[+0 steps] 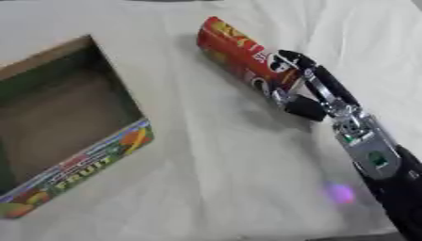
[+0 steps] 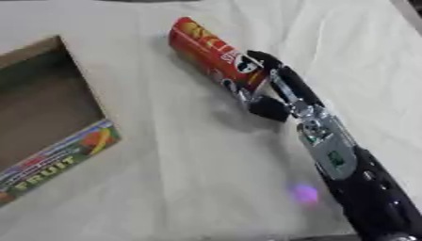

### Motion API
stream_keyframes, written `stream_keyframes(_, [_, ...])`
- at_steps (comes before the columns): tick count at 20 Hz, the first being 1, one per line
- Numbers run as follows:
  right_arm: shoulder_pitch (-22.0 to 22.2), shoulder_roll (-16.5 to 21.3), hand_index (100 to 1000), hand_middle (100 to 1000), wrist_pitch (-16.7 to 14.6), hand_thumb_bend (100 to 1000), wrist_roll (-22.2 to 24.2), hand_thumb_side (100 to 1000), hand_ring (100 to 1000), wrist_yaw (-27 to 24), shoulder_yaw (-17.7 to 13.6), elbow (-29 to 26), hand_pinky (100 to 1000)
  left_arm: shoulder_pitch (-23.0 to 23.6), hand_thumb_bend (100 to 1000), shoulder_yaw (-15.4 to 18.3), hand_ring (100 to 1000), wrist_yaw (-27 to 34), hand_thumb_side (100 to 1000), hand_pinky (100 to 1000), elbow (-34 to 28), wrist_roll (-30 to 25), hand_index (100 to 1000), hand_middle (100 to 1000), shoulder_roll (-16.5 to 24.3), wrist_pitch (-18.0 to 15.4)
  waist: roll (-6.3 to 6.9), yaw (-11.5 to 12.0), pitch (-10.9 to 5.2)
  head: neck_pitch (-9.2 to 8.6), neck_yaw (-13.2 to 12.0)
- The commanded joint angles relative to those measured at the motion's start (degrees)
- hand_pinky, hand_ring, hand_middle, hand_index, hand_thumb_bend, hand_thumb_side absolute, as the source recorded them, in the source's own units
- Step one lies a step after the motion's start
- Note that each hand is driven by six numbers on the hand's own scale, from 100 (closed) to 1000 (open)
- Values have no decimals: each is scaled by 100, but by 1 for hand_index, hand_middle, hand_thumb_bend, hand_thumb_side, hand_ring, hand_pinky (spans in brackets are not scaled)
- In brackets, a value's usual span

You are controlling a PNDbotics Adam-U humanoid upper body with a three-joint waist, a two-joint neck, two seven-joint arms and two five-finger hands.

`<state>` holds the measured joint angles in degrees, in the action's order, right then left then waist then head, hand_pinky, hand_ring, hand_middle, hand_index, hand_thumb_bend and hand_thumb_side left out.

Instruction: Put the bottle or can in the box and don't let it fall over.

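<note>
pale cream cloth [image 1: 223, 179], lightly creased, covers the whole work surface and fills both views from edge to edge.

cardboard box [image 1: 62, 162]: largest item, at the left edge of the frame, running from the upper left down to the lower left corner. it is open at the top, showing a plain brown interior; its near outer wall carries coloured fruit artwork and the printed word "fruit". the right eye view shows only its right part.

right arm [image 2: 362, 188]: enters from the lower right corner and runs diagonally toward the upper centre; black near the corner, with a silver section bearing small green marks at the wrist.

red can [image 1: 235, 49]: a tall cylindrical canister with yellow and white graphics, in the upper centre of the frame, leaning with its top toward the upper left. it stands well apart from the box, on the cloth, with a shadow falling to its lower left. whether its base touches the cloth cannot be told, since the hand covers the lower end.

right hand [image 2: 272, 92]: black fingers are curled round the lower end of the can, the thumb showing on the near side below it.

small purple glow [image 1: 339, 193]: on the cloth in the lower right, just beside the arm.
</note>
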<state>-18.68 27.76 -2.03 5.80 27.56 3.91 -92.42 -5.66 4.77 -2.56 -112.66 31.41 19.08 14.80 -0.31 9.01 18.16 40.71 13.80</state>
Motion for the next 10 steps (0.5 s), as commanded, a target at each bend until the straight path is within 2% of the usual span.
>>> stream_keyframes(1, [88, 71, 968, 954, 32, 100, 199, 602, 1000, 117, 70, 117, 357, -56, 234, 7, 802, 17, 648, 436, -81, -12, 696, 896, 80, -5, -23, 15, 29, -53, 20])
stream_keyframes(4, [84, 70, 969, 945, 47, 100, 289, 556, 1000, 193, 58, 145, 333, -59, 233, 7, 802, 17, 647, 436, -83, -11, 695, 896, 80, -6, -27, 17, 32, -55, 22])
stream_keyframes(10, [74, 62, 959, 932, 127, 100, 333, 523, 1000, 379, 19, 232, 303, -56, 233, 9, 802, 18, 646, 437, -82, -11, 694, 896, 79, -7, -27, 20, 40, -58, 26])
